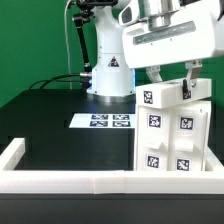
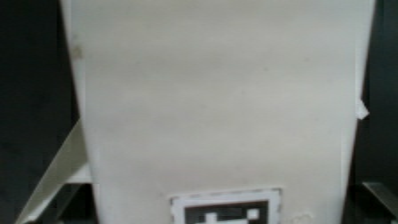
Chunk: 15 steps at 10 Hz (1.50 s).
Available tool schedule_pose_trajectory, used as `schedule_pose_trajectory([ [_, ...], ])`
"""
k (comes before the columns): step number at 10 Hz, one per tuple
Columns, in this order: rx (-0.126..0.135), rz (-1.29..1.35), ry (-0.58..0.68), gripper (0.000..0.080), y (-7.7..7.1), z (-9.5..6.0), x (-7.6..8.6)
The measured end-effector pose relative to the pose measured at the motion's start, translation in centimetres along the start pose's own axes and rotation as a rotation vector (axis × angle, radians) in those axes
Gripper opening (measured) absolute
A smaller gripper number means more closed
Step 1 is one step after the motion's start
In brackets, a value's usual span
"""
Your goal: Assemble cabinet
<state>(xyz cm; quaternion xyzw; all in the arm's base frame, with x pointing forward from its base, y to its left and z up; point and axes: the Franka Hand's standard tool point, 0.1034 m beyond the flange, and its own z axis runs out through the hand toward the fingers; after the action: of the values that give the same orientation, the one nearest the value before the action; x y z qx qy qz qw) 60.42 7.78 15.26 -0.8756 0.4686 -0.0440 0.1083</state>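
The cabinet (image 1: pixel 172 135) stands upright near the front of the black counter (image 1: pixel 50 125), at the exterior view's right, close behind the low white wall (image 1: pixel 95 181) that runs along the counter's front edge. Its visible faces carry black-and-white square tags, several on the front and at least one on the top part.

The claw (image 1: pixel 172 78) comes down from above onto the cabinet's top. One finger (image 1: pixel 189 80) shows against the upper right part of the cabinet, and another sits to the left of it beside the top tagged piece. The claw is clenched on the cabinet's upper part, a finger on each side of it.

In the wrist view a tall white panel of the cabinet (image 2: pixel 205 100) fills nearly the whole picture, blurred, with one tag at its lower end.

The marker board (image 1: pixel 102 122) lies flat on the counter to the exterior view's left of the cabinet, in front of the arm's white base (image 1: pixel 108 70). A white wall also runs along the counter's left side.
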Motion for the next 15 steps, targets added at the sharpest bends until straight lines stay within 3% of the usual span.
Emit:
schedule_pose_trajectory([
  [1, 0.014, 0.11, 0.003, 0.056, 0.2, -0.1, 0.1],
  [5, 0.026, 0.416, -0.018, 0.056, 0.4, -0.4, 0.1],
  [8, 0.022, 0.524, -0.028, 0.056, 0.4, -0.3, -0.1],
  [9, 0.021, 0.516, -0.029, 0.063, 0.4, -0.3, -0.1],
  [10, 0.023, 0.508, -0.03, 0.063, 0.3, -0.5, -0.2],
  [11, 0.031, 0.506, -0.031, 0.0762, 0.1, -0.9, -0.3],
  [15, 0.062, 0.488, -0.036, 0.0798, -0.8, -2.7, -0.7],
])
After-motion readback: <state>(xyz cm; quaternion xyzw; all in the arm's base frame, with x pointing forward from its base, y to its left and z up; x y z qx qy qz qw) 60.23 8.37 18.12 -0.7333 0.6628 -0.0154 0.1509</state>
